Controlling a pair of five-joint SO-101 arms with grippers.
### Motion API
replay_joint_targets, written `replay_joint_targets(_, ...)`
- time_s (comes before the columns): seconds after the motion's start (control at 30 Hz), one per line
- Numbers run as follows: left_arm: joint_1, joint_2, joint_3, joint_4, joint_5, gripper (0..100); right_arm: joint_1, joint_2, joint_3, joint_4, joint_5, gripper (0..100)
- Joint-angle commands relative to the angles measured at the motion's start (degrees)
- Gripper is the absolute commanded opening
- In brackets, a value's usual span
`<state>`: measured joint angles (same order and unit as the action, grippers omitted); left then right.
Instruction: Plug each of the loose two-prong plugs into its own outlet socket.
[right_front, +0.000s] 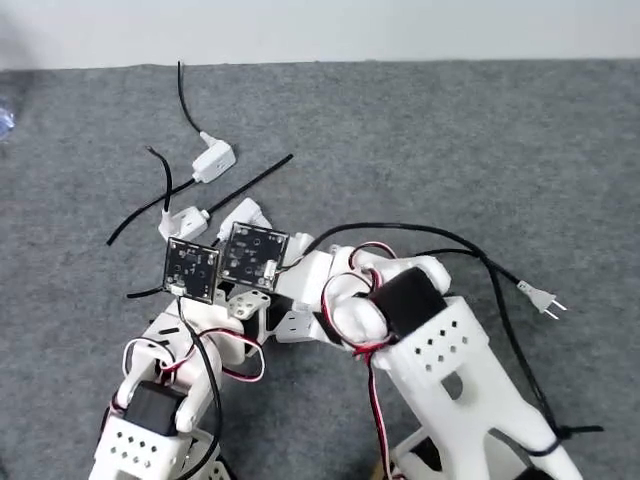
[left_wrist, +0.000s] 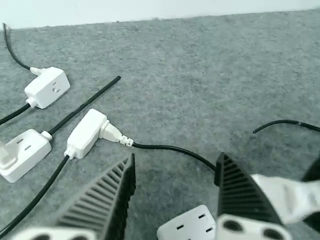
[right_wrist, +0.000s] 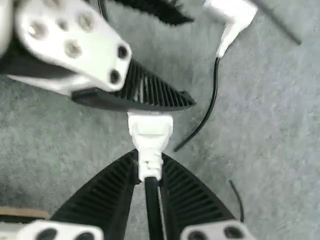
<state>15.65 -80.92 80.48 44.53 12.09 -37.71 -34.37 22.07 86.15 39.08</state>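
A loose white two-prong plug (right_front: 541, 298) lies on the grey carpet at the right, on its black cable. My right gripper (right_wrist: 150, 159) is shut on the neck of a white outlet socket (right_wrist: 150, 131), where its black cord enters. That same socket (left_wrist: 187, 228) shows its slotted face between the spread fingers of my open left gripper (left_wrist: 176, 161), which touches nothing. Three more white cord ends lie beyond: one socket (left_wrist: 47, 88) far off, another (left_wrist: 22, 153) nearer, and a third piece (left_wrist: 87, 132) with a black cord. In the high view both wrist boards hide the grippers.
A straight black cable (right_front: 250, 185) crosses the carpet between the white pieces. Both arm bases crowd the front edge, with red and white wires looping around them. The carpet (right_front: 450, 140) stretches bare to the back and right, up to a white wall.
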Motion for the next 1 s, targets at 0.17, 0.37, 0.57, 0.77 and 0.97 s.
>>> replay_joint_targets(0.17, 0.1, -0.2, -0.4, 0.6, -0.5, 25, 16.7, -1.3, 19.3, -11.6, 9.1, 0.9)
replay_joint_targets(0.37, 0.3, -0.2, 0.4, 0.4, -1.1, 25, 27.7, -1.2, 31.7, -21.8, 17.1, 0.9)
replay_joint_targets(0.57, 0.4, -0.2, 0.6, 0.4, -3.2, 25, 34.8, -1.2, 38.5, -24.3, 23.9, 4.5)
replay_joint_targets(0.77, 0.4, -0.2, 0.6, 0.5, -3.2, 25, 39.6, -1.8, 39.3, -23.9, 24.3, 33.2)
replay_joint_targets(0.97, 0.4, -0.2, 0.7, 0.5, -3.3, 25, 33.6, -1.8, 37.9, -20.6, 27.2, 28.8)
